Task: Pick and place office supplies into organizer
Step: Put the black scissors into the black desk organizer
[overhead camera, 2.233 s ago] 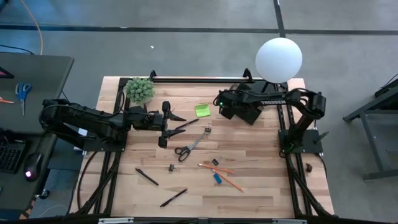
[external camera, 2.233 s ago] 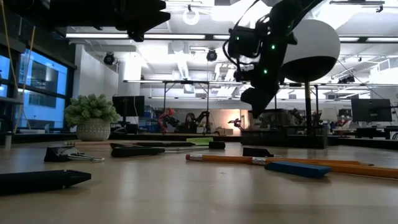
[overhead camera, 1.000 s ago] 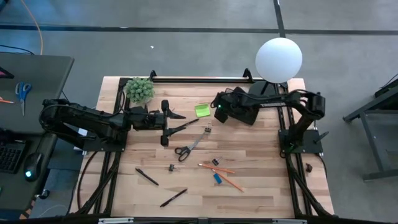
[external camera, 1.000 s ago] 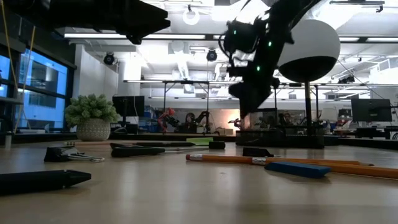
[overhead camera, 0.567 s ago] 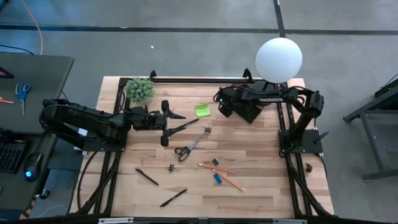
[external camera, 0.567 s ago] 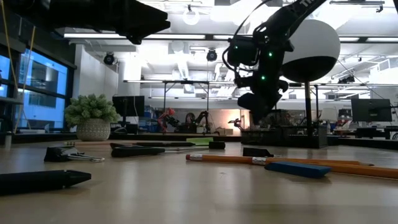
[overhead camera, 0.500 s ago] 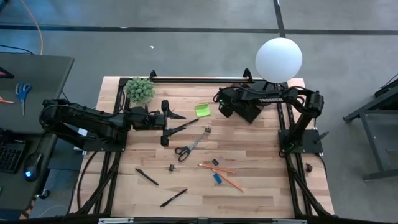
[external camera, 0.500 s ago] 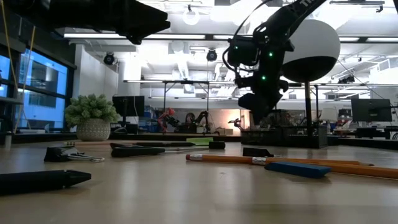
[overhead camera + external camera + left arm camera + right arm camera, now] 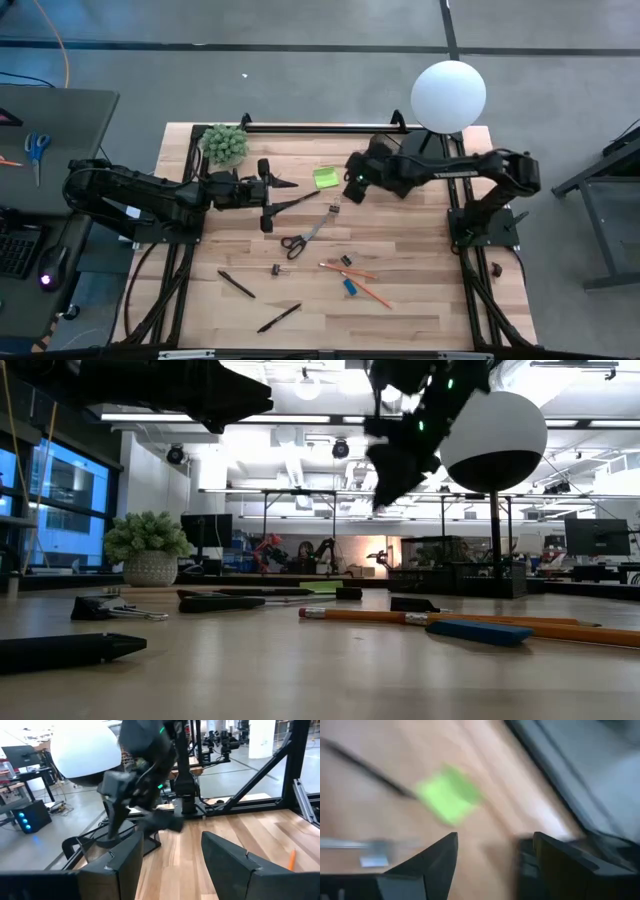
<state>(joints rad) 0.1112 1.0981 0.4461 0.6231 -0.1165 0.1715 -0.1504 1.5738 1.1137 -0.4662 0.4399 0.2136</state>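
Observation:
My right gripper (image 9: 349, 187) (image 9: 492, 865) is open and hangs in the air beside the lime-green sticky-note pad (image 9: 325, 177) (image 9: 450, 795), which lies flat on the table. The black organizer (image 9: 452, 581) stands on the far right of the table, mostly hidden under my right arm in the high view. My left gripper (image 9: 272, 195) (image 9: 172, 860) is open and empty, held above a black pen (image 9: 300, 199). Black-handled scissors (image 9: 298, 240), two pencils (image 9: 350, 270), a blue piece (image 9: 350, 286), two more pens (image 9: 237, 284) and small clips (image 9: 275, 269) lie flat on the wood.
A white globe lamp (image 9: 449, 95) stands at the far right corner, next to the organizer. A small potted plant (image 9: 225, 145) stands at the far left. A metal binder clip (image 9: 334, 207) lies near the right gripper. Bare wood shows along the near edge.
My right gripper has swung from over the organizer toward the table's left and near side, ending next to the sticky-note pad; it shows higher in the low view, and its wrist view is smeared by the motion. The left arm has kept still.

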